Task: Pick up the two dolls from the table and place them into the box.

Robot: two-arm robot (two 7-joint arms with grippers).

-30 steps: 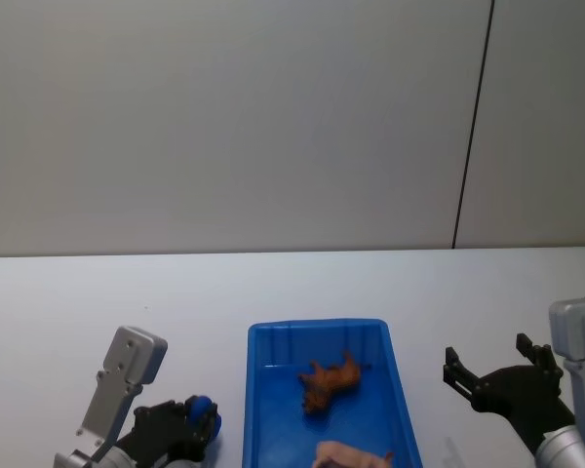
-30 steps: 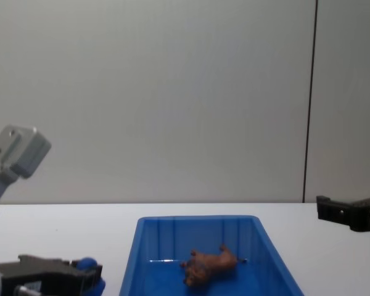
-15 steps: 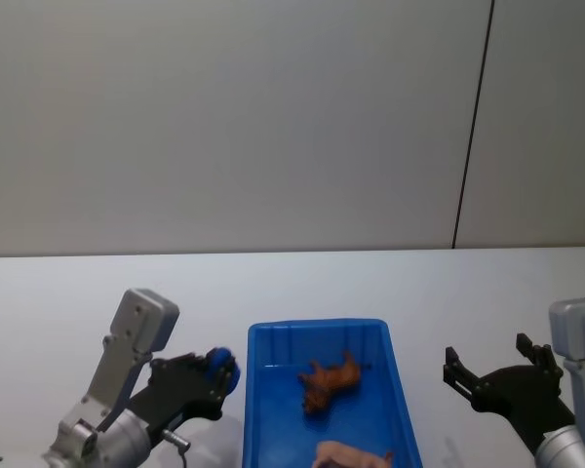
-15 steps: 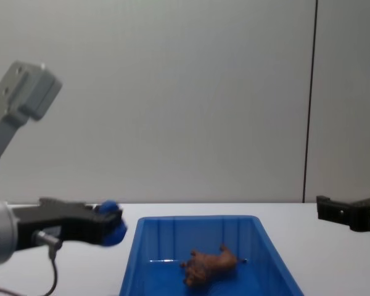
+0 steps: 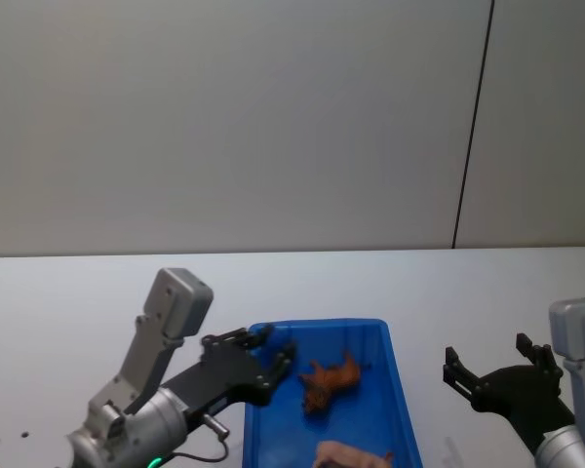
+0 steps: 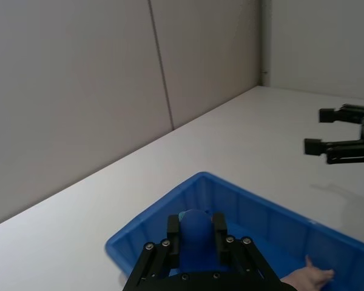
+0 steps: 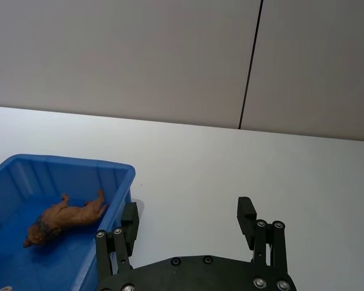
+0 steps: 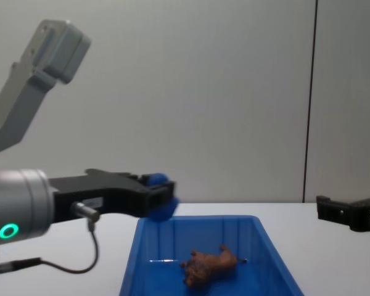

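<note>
Surface: white table, backed by a plain grey wall panel with one dark vertical seam.
Landmark: blue box, sitting on the table between the two arms.
Pink item: pale object at the box's near end, cut off by the head view's lower edge; identity cannot be told.
Left gripper: raised above the box's left rim near its far corner, fingers closed on the blue toy.
Blue toy: round top showing between the left gripper's fingers, held off the table and over the box's edge.
Brown figurine: lying on its side on the box floor, towards the far end.
Right gripper: right of the box, above bare table, fingers spread wide and holding nothing.
</note>
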